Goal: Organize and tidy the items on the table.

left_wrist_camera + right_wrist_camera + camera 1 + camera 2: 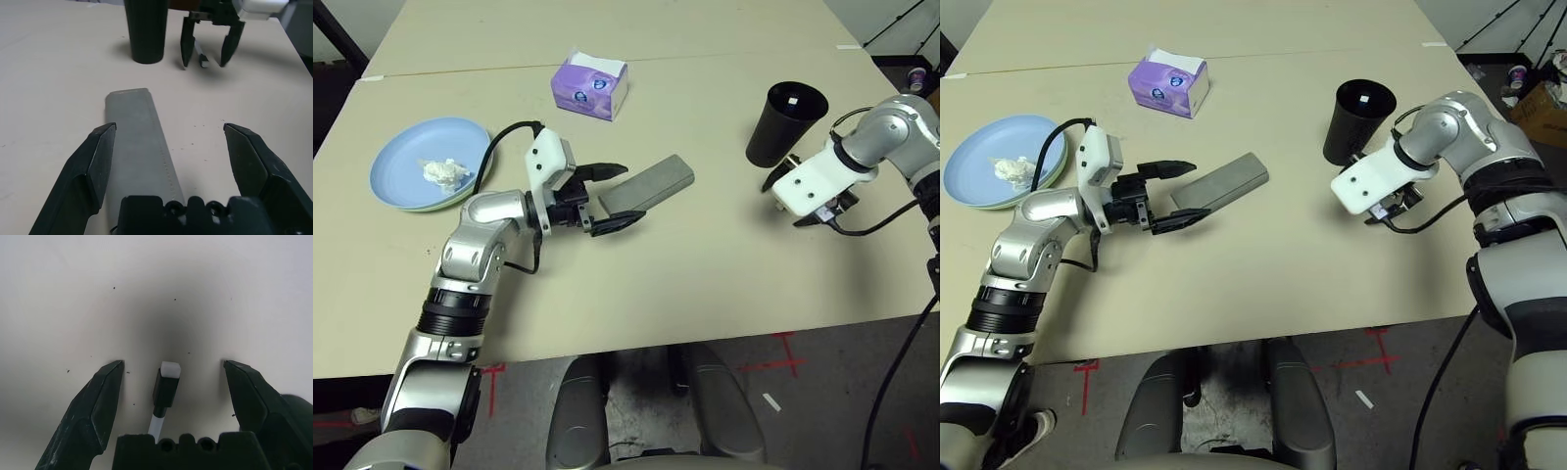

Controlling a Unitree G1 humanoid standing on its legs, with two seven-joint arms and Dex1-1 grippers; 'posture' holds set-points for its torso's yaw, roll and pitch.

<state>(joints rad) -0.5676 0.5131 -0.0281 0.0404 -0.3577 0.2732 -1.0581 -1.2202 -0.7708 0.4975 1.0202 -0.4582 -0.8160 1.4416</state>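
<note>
A broad beige counter (724, 264) with a seam across its far part carries everything, above a dark floor marked with red tape. The left tool (607, 199) lies level with its jaws spread wide and empty, and the grey case (648, 186) runs lengthwise away from it, its near end lying between the jaws and closer to one finger than the other. The right tool (171, 377) points steeply down, likewise released and holding nothing, with a small white pen (165, 391) lying on the counter between its jaws, roughly centred. The black cup (785, 121) stands upright just beyond the right tool, very near it. Off behind the left tool sit the stacked plates (406, 162) with a crumpled tissue (444, 173) on them, and the purple tissue box (589, 84) lies to the far side of it. The risks, as I judge them: the pen is thin and flat on the surface, so jaws closing too high could miss it or flick it away; a careless swing of the right arm could topple the cup; and closing off-centre on the case may slew it sideways rather than seat it.
</note>
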